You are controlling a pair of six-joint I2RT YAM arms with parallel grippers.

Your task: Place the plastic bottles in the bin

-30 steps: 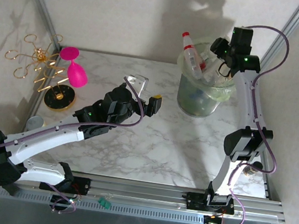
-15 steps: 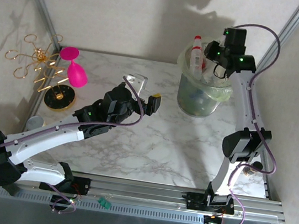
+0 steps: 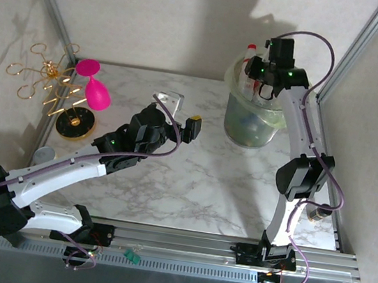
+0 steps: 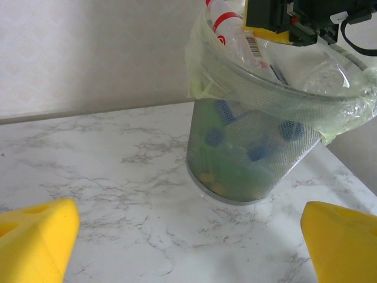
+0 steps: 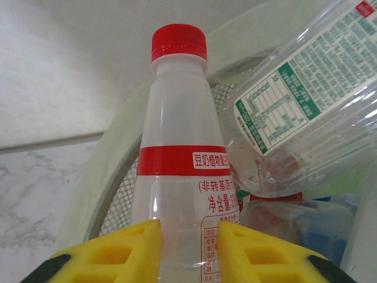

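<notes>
Marble counter (image 3: 190, 184) had the bin (image 3: 250, 130) already stuffed with bottles (image 4: 235, 162). My right fingers (image 5: 118, 253) were close to a red-capped bottle's body, left fingers (image 4: 35, 236) wide apart. Nearly done, I'd guess.

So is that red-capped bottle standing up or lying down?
Roughly upright: the bottle has its cap pointing up, its body is behind the right gripper's fingers, and its lower part sits inside the bin.

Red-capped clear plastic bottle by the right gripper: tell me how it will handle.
The red-capped clear plastic bottle looks empty, so it is probably light. Its smooth wall may slip or dent in the right gripper. Released upright, it would likely tip against the pale-green bin.
</notes>
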